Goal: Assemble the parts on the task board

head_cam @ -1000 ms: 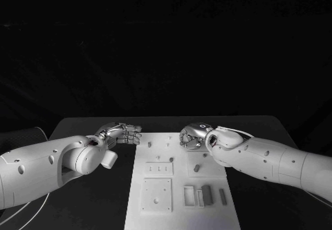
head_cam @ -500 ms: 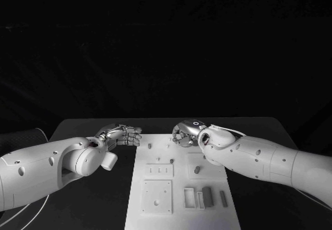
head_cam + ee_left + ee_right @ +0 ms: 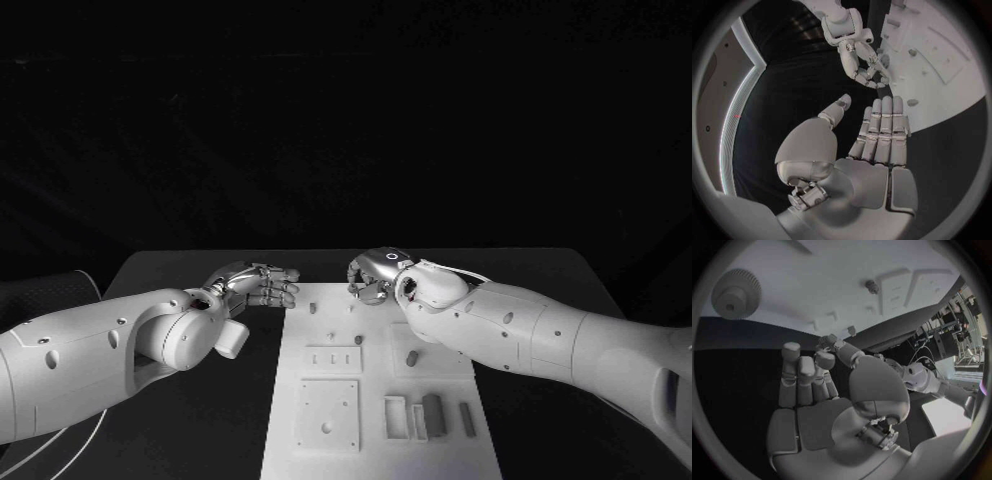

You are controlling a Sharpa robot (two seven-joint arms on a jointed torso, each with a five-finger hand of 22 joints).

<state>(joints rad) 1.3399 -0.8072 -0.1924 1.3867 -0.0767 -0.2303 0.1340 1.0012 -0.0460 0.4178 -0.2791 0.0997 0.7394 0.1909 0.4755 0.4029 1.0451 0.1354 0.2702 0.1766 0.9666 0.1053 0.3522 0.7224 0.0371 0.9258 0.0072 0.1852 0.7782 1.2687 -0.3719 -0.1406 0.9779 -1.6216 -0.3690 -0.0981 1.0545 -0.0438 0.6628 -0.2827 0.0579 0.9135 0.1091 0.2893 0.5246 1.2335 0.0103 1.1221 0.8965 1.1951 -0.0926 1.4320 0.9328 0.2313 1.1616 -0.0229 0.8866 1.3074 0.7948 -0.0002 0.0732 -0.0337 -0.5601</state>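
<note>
The white task board (image 3: 378, 440) runs down the middle of the table. My right hand (image 3: 378, 275) is low at its far end, fingers bent, most likely closed on something small. In the right wrist view my right hand (image 3: 807, 390) has bent fingers, with a gear (image 3: 732, 297) and a small peg (image 3: 872, 286) standing on the board beyond it. My left hand (image 3: 257, 283) hangs just off the board's far left corner. In the left wrist view its fingers (image 3: 882, 132) are straight and hold nothing, and the right hand (image 3: 861, 60) is a short way ahead of them.
On the board's middle lie a short grey peg (image 3: 413, 357) and a slotted block (image 3: 332, 358). Nearer me are a square plate (image 3: 327, 412) and grey bars (image 3: 433, 412) beside a frame. Black table (image 3: 173, 270) surrounds the board.
My right hand has moved left and farther away across the board's far end, closer to the left hand. The left hand has hardly moved.
</note>
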